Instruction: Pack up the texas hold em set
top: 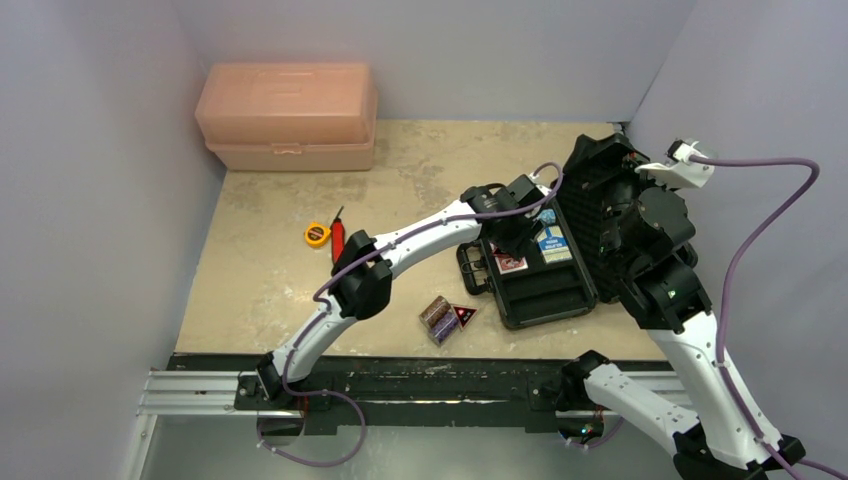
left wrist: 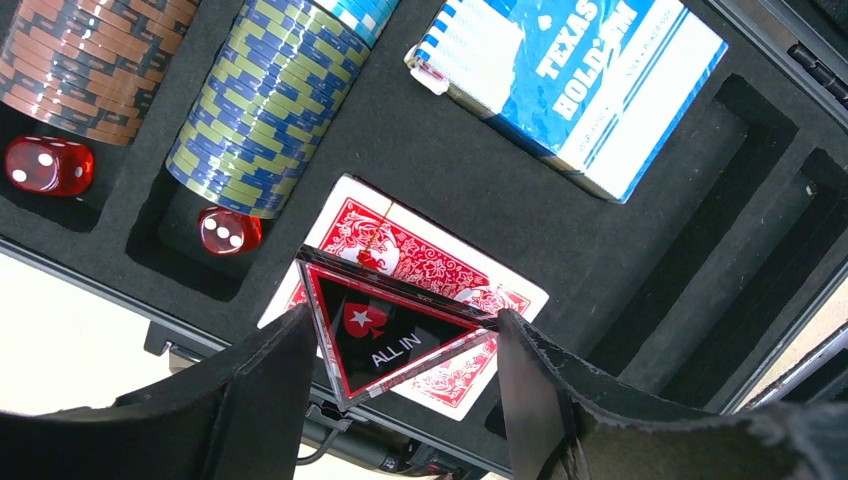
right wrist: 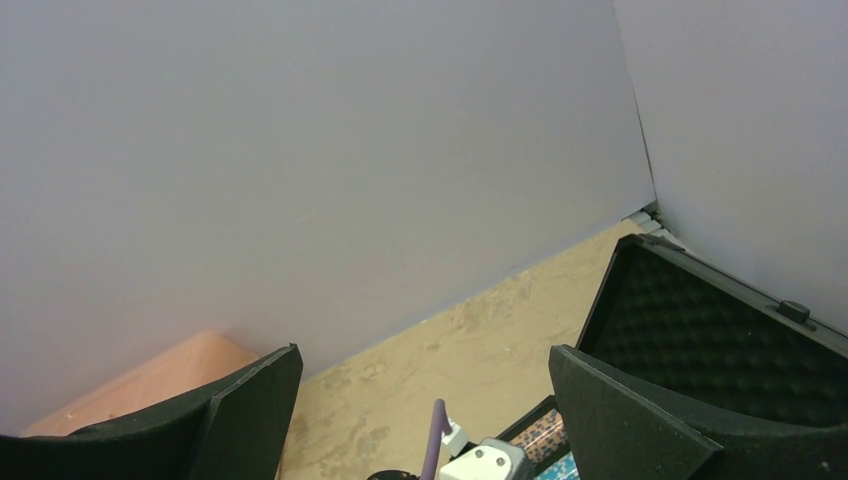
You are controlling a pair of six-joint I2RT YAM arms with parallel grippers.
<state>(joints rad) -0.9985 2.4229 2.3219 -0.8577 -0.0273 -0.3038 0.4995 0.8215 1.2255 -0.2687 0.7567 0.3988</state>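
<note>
The black case (top: 560, 300) lies open, its foam lid (top: 600, 190) standing up. My left gripper (top: 520, 238) hovers over it. In the left wrist view the left gripper (left wrist: 405, 320) is shut on a black-red triangular "ALL IN" token (left wrist: 385, 335), held just above the red card deck (left wrist: 440, 270). The blue deck (left wrist: 580, 80), three chip stacks (left wrist: 270, 100) (left wrist: 90, 50) and two red dice (left wrist: 228, 230) (left wrist: 48, 165) sit in foam slots. Two chip stacks (top: 437, 318) and another token (top: 463, 316) lie on the table. My right gripper (right wrist: 425, 400) is open and empty, facing the wall.
A peach plastic box (top: 288, 115) stands at the back left. A yellow tape measure (top: 317, 234) and a red folding knife (top: 338, 238) lie left of my left arm. The right arm (top: 655, 225) stands close against the case lid (right wrist: 720, 340).
</note>
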